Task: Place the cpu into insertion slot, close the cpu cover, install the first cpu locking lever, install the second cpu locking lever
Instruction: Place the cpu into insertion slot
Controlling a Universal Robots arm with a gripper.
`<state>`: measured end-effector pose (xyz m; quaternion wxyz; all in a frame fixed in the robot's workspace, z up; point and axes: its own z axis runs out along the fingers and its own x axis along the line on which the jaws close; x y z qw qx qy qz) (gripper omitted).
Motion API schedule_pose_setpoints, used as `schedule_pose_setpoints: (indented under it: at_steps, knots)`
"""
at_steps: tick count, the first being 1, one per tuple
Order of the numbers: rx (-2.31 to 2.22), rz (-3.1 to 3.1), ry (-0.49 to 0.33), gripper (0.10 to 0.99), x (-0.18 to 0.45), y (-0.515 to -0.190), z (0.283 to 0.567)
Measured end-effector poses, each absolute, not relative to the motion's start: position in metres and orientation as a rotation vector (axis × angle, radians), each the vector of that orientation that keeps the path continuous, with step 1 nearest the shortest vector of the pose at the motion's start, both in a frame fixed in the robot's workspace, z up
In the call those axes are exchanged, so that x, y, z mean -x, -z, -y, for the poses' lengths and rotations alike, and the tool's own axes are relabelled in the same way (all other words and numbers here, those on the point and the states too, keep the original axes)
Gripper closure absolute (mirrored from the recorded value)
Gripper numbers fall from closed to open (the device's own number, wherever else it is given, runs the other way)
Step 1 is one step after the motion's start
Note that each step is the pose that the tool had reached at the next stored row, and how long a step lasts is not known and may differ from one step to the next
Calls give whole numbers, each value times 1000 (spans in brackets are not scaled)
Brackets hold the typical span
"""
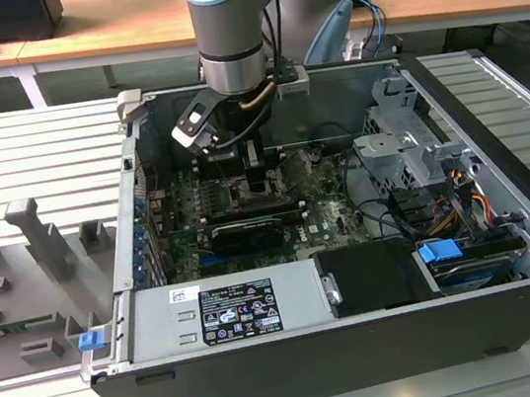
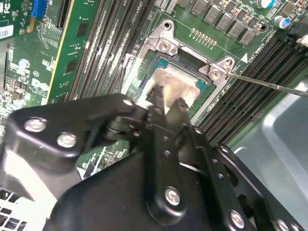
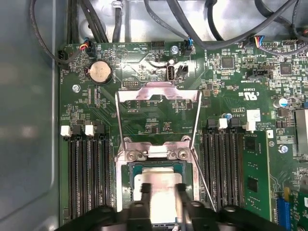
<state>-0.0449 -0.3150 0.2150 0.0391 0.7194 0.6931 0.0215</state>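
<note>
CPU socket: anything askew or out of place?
Nothing stands out. The cpu sits square within the insertion slot, the tool right over it. The cpu cover is swung open, tilted up off the board; one locking lever stands unlatched beside the slot.

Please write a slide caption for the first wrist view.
Gripper above the cpu in the insertion slot; cpu cover open.

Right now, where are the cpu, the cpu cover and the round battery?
the cpu (image 3: 161,179): first wrist view, middle of its silvery face.
the cpu cover (image 3: 159,92): first wrist view, wide bar opposite its hinge.
the round battery (image 3: 99,72): first wrist view, its middle.
</note>
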Motion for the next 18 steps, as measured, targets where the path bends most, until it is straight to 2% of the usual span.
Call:
schedule_pose_setpoints:
  at_steps: [3,18]
  knots:
    - [-2205,-2124,-64,980,45,-216,315]
    - [-2205,-2124,-64,980,45,-219,315]
